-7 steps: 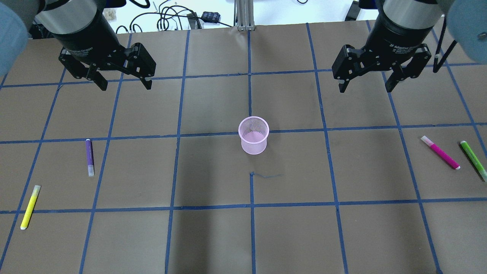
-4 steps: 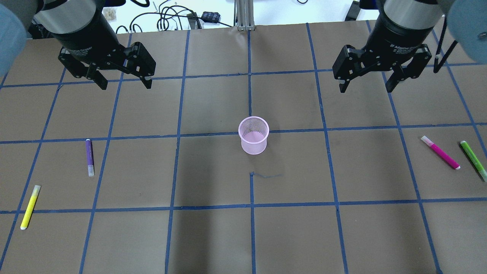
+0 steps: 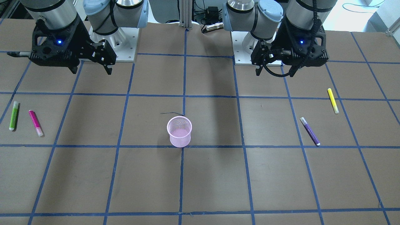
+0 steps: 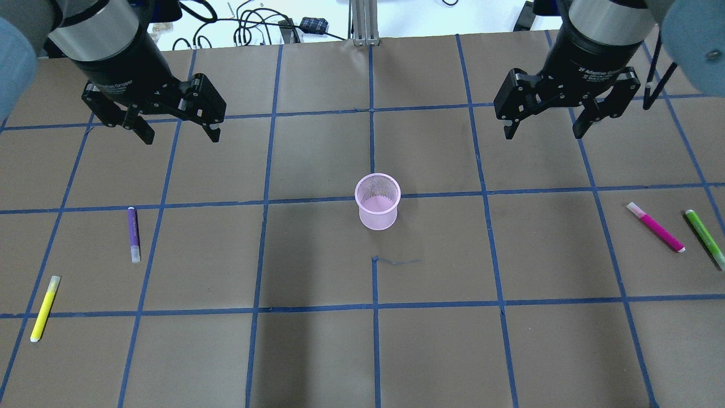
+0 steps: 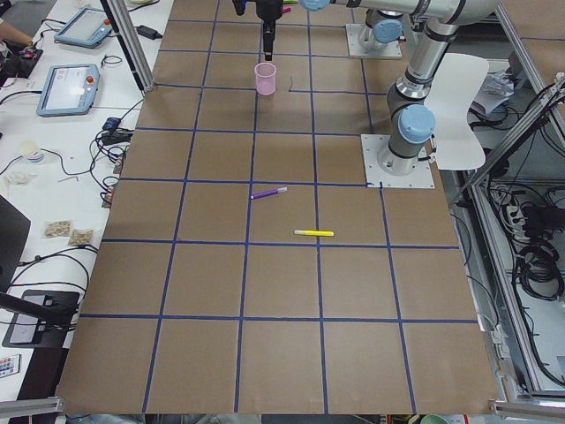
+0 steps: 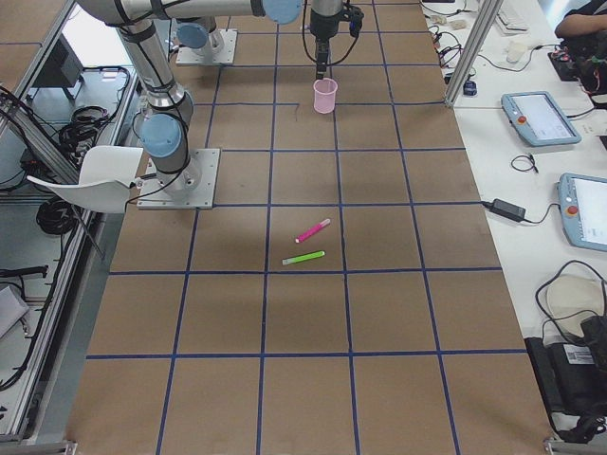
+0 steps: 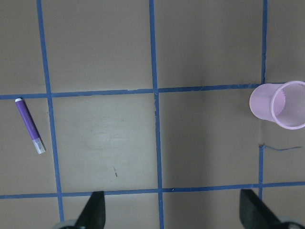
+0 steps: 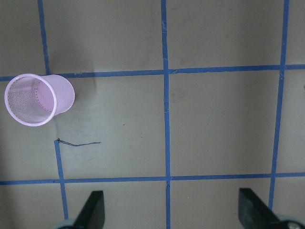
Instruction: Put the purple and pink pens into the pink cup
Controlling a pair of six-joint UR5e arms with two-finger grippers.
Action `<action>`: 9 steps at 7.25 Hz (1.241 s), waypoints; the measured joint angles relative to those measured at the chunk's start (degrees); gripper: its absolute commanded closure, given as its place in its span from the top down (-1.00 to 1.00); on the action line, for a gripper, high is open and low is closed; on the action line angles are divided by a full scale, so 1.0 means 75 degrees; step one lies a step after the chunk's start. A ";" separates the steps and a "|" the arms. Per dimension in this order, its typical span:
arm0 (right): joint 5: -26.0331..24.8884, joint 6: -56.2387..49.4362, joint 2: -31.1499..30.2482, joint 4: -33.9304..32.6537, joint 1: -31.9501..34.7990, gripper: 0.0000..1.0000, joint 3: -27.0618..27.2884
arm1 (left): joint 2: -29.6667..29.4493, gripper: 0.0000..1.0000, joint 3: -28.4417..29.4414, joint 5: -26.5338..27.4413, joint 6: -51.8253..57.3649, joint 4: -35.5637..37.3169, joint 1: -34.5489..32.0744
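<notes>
The pink mesh cup [image 4: 378, 201] stands upright and empty at the table's middle; it also shows in the front view [image 3: 179, 131] and in both wrist views [image 7: 281, 104] [image 8: 35, 99]. The purple pen [image 4: 133, 233] lies flat at the left, below my left gripper [image 4: 179, 133], which is open and empty, high above the table. The pen shows in the left wrist view [image 7: 30, 125]. The pink pen [image 4: 656, 226] lies flat at the far right. My right gripper [image 4: 542, 128] is open and empty, high above the table, up and left of the pink pen.
A yellow pen [image 4: 45, 308] lies at the left front. A green pen [image 4: 705, 238] lies just right of the pink pen. Blue tape lines grid the brown table. Cables [image 4: 249, 25] lie beyond the far edge.
My left gripper has shifted slightly left and toward the front. My right gripper has barely moved. The pens and cup have not moved.
</notes>
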 measured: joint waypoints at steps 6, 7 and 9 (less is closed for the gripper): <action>0.0000 -0.0977 0.0052 -0.0058 -0.0479 1.00 0.0314 | -0.0773 1.00 -0.2403 -0.0012 0.1505 0.2383 0.3745; 0.0007 -0.1853 0.0059 -0.0233 -0.1037 1.00 0.0575 | -0.1107 1.00 -0.2706 -0.0005 0.1579 0.3122 0.3962; -0.0009 -0.4179 0.0076 -0.1115 -0.2416 1.00 0.1319 | -0.1921 1.00 -0.2928 0.0039 0.1600 0.4228 0.4074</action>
